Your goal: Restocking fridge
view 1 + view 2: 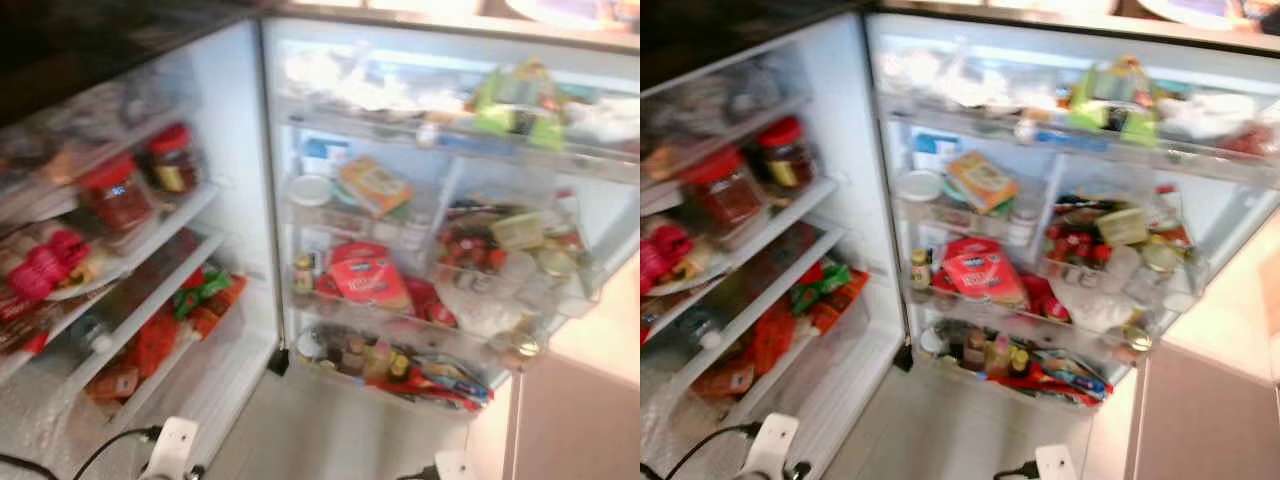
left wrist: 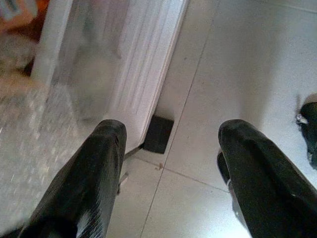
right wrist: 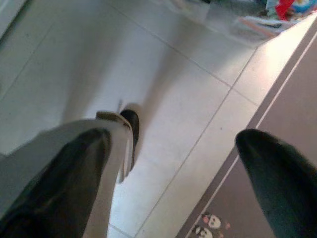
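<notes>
Tiled floor [image 2: 237, 74], fridge [image 1: 420, 250] wide open ahead, its door [image 1: 110, 260] swung to my right. All blurred, so I'm likely mid-motion.

Left gripper [image 2: 171, 163] hangs low over the floor by the bottom edge of the fridge body, jaws apart, nothing in them. Right gripper [image 3: 173, 168] over floor near the edge of a brown mat [image 3: 262, 188], jaws apart, empty too.

Stock: main shelves carry two red-lidded jars [image 1: 118, 190] on the second shelf, red packets below. Door shelves are crowded: a red bag [image 1: 368, 275] mid-shelf, an orange box [image 1: 373, 185] above it, a green pack [image 1: 515, 100] on the top shelf, small bottles along the bottom edge; too smeared to count.

Judgement: no item in hand, so the step is approach or fetch. Settle the base first, let the view sharpen, then pick a free slot; the door's lower shelf looks packed.
</notes>
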